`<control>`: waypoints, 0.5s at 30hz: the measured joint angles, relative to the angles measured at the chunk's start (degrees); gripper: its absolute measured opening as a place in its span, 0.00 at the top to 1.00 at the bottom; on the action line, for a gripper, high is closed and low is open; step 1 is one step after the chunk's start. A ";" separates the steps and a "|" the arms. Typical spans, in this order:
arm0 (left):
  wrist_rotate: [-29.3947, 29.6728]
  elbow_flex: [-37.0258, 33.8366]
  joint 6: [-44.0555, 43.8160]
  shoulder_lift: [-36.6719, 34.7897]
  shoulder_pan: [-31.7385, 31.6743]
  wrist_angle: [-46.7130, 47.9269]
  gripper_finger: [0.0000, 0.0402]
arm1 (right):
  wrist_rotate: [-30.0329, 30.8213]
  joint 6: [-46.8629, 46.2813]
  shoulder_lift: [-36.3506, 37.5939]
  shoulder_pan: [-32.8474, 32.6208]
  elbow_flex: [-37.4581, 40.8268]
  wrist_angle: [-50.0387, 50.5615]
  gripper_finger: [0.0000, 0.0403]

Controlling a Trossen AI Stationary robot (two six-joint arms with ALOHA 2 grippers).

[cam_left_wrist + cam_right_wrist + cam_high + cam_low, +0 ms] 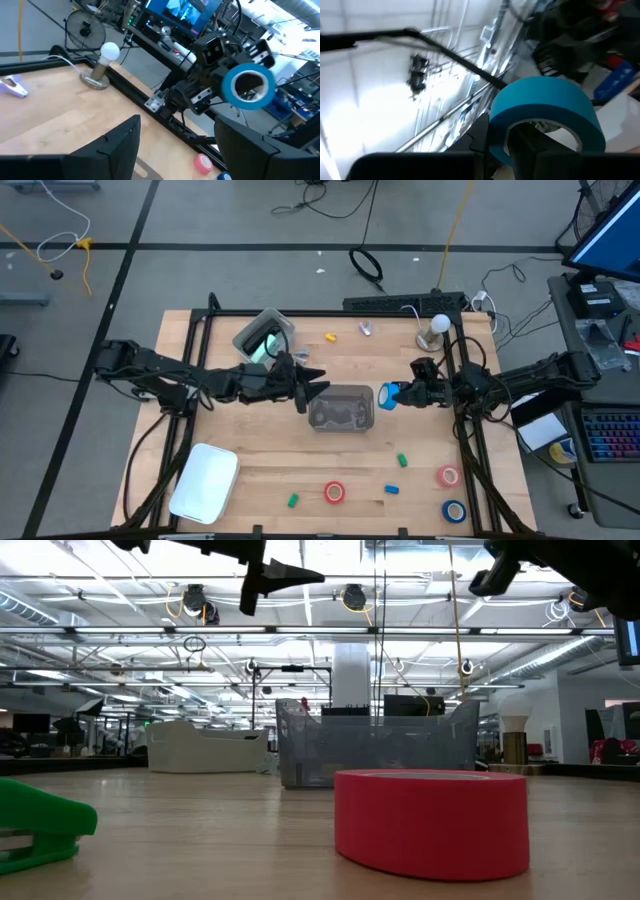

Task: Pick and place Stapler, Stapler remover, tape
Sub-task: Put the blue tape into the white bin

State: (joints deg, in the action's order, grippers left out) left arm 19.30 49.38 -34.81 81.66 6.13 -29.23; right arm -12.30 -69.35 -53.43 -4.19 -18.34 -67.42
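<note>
Left tool (318, 387) open, raised; right tool (403, 393) shut, raised.

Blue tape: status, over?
Right pincer shut on blue tape, held beside the clear bin. Left pincer open over bin's left edge. Nothing between.

Clear bin (341, 408) mid-table; white lid (205, 483) front-left; bulb on stand (435, 330); green staplers (402, 461).

Two black jointed arms, left arm (170, 375) and right arm (530, 375), matte housings, thin black cables alongside. Fingers (310, 390) dark, tapered, pointed tips.
</note>
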 joint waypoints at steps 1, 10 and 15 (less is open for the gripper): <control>-0.46 0.67 0.14 0.97 0.00 -0.55 0.37 | -1.14 0.58 -0.61 -0.02 -0.55 -0.39 0.91; -6.46 13.82 13.09 8.55 0.02 7.35 0.37 | -11.15 5.50 -9.45 1.38 -8.93 0.42 0.91; -5.67 20.96 23.30 10.54 0.98 17.94 0.37 | -11.58 3.68 -12.16 3.12 -10.33 0.41 0.91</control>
State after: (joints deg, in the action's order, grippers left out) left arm 13.63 70.33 -11.51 92.20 7.12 -11.29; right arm -23.89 -65.66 -65.59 -1.07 -28.67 -67.02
